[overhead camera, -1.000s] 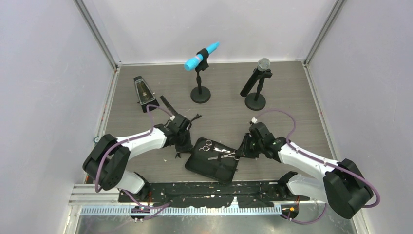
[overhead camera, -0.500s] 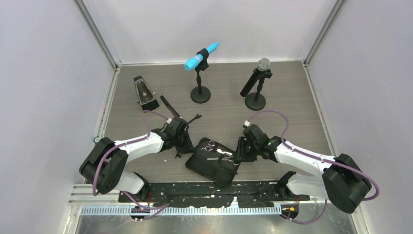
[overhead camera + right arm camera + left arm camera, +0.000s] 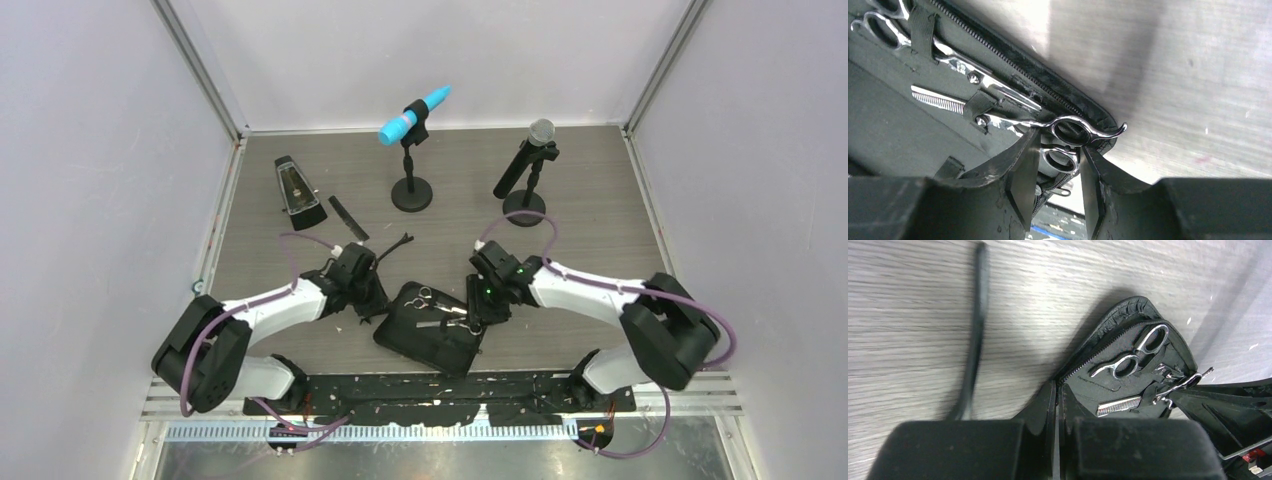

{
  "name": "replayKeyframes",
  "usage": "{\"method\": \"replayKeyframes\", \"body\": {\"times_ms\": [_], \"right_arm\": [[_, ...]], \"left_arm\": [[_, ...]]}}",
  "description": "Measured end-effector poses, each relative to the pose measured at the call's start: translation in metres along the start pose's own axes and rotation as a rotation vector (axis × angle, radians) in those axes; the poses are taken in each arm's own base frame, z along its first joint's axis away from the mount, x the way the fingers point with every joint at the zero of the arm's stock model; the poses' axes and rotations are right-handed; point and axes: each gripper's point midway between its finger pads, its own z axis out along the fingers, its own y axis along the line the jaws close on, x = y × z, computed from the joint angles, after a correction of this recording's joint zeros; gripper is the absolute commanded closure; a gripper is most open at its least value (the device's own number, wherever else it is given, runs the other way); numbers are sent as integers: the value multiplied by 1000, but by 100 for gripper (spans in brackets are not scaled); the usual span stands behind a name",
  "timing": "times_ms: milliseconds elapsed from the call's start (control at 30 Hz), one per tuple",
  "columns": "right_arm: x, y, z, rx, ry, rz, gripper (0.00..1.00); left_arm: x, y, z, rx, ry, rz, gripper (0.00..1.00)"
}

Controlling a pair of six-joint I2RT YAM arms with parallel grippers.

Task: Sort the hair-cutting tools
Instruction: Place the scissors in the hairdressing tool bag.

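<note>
A black zip case (image 3: 420, 342) lies open at the table's near middle. Two silver scissors are strapped inside, one (image 3: 425, 297) (image 3: 1133, 357) further left and one (image 3: 458, 320) (image 3: 998, 120) with its ring handles over the case's right rim. My right gripper (image 3: 478, 306) (image 3: 1060, 150) is open, its fingers on either side of the lower ring with gaps showing. My left gripper (image 3: 370, 303) (image 3: 1057, 385) is shut, its tips at the case's left rim by the zip. A flat black comb (image 3: 349, 217) and a thin black clip (image 3: 397, 245) lie on the table behind it.
A black metronome (image 3: 298, 188) stands at the back left. A blue microphone (image 3: 413, 115) on its stand and a black microphone (image 3: 527, 162) on its stand are at the back. A blurred thin black strip (image 3: 975, 335) lies left of the case.
The right arm has swung left over the case's right rim and its jaws have widened around the scissors' ring. The left gripper has stayed nearly in place, still shut.
</note>
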Motion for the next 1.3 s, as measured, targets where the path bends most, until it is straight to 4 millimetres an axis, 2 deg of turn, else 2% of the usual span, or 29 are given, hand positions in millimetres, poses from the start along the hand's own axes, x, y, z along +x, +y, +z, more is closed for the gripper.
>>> {"method": "replayKeyframes", "body": {"times_ms": [200, 367, 533, 700, 833, 1000, 1200, 1300], "right_arm": [[-42, 15, 15, 63, -12, -110, 57], [-82, 20, 22, 91, -77, -174, 49], [-80, 21, 21, 71, -83, -178, 43], [-52, 22, 10, 15, -48, -170, 42], [-42, 24, 3, -12, -35, -185, 37], [-48, 26, -12, -11, -74, -259, 29], [-73, 46, -43, -52, -155, -499, 23], [-78, 49, -50, -58, -162, -612, 20]], "left_arm": [[-18, 16, -4, -17, -58, -70, 100], [-18, 19, -5, -14, -67, -76, 100], [-17, 18, -4, 17, -79, -82, 100], [-17, 14, -3, 47, -84, -94, 100], [-17, 14, -2, 48, -84, -96, 100], [-14, 13, -4, 53, -78, -86, 100], [-15, 9, -7, 50, -70, -40, 100], [-17, 7, -8, 52, -73, -25, 100]]}}
